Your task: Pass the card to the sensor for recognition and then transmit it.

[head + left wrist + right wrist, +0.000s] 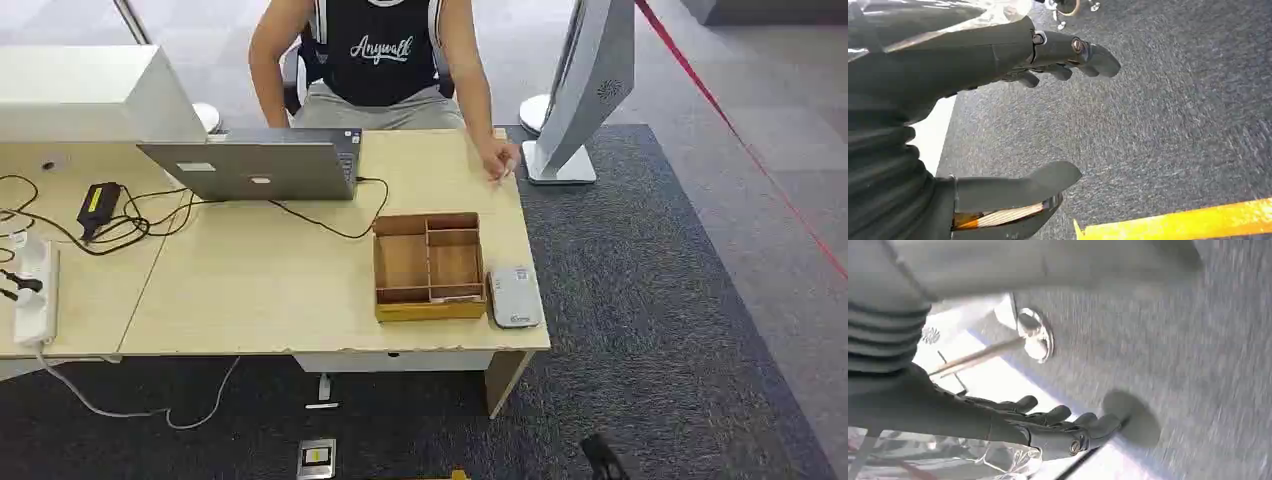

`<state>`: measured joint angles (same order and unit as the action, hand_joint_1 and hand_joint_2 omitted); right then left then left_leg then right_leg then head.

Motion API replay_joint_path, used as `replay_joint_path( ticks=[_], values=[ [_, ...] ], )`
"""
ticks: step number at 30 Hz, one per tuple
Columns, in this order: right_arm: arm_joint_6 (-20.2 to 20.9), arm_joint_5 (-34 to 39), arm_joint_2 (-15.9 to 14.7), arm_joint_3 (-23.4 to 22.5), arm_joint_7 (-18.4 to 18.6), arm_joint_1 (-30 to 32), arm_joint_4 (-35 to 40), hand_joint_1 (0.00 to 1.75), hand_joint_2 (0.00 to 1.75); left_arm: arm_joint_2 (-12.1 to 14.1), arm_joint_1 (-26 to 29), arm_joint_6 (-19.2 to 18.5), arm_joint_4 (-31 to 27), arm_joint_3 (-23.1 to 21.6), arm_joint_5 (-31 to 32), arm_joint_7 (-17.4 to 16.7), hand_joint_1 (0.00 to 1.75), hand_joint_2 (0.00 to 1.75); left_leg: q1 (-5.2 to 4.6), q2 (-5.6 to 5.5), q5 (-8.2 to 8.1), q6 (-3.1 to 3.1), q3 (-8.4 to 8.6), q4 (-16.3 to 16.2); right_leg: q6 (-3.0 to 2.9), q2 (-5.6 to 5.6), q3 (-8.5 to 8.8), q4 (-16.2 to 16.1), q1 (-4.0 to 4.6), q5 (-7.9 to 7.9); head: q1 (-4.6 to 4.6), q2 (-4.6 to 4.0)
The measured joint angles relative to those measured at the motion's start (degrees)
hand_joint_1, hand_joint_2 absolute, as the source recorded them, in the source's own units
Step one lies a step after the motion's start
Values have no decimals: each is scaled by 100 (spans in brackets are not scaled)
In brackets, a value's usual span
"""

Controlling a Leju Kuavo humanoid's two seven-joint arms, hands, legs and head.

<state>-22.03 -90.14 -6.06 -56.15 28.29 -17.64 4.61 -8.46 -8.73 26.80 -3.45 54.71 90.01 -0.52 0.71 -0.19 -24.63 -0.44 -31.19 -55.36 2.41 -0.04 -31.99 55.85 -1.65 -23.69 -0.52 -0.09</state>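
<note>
Head view: wood desk (pixel 250 290) w/ laptop (pixel 255 165) on grey carpet (pixel 650 300).

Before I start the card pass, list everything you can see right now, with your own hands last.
Desk: one, light wood, centre.
Divided tray: one, brown wood, near the desk's right end.
Card sensor: one, pale grey, touching the tray's right side.
Laptop: one, silver, open, at the desk's back.
Power brick: one, black with a yellow label, left of the laptop.
Power strip: one, white, at the desk's left edge.
Kiosk stand: one, grey, on the carpet right of the desk.
Person: one, dark vest, seated behind the desk.
Left hand: open, above carpet.
Right hand: open, above carpet.
</note>
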Motion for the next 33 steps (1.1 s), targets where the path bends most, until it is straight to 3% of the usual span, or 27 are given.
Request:
replay_joint_path(
  ticks=[5,10,12,16,20,27,33],
  values=[
    [-53,-4,-500,506,266,-456,135,0,175,-13,7,-78,-2,-140,0,-83,0,175,-8,1,6,5,-6,-1,9,1,0,0,-8,13,2,0],
    [245,2,-898,1127,393,-1028,367,0,175,-48,7,-109,-2,-289,0,-109,0,175,-9,-6,14,11,-1,-4,13,0,0,0,-9,16,0,2],
    [547,149,-961,1333,514,-1074,534,0,175,-66,12,-114,-2,-343,0,-111,0,175,-9,-10,15,11,1,-6,13,-1,1,-1,-9,16,4,2],
    [2030,1014,-1068,1931,1076,-681,1690,0,175,-76,29,-116,-2,-398,0,-122,0,175,-9,-23,15,11,-8,-5,15,-12,6,3,-9,15,-2,0],
    [2665,837,-1123,2398,1156,-591,2775,0,175,-81,16,-129,-4,-411,0,-151,0,175,-9,6,10,11,-9,-4,14,18,-2,4,-9,20,0,0],
    [3100,960,-1149,3080,1162,-707,4280,0,175,-111,27,-177,-4,-450,0,-173,0,175,-9,-7,21,12,-18,-4,18,2,0,4,-10,27,2,0],
    [3132,1439,-1173,3819,1160,-1061,5130,0,175,-129,30,-192,-9,-498,0,-127,0,175,-9,-12,32,9,-14,-4,19,0,-3,5,-9,29,2,0]
  ],
)
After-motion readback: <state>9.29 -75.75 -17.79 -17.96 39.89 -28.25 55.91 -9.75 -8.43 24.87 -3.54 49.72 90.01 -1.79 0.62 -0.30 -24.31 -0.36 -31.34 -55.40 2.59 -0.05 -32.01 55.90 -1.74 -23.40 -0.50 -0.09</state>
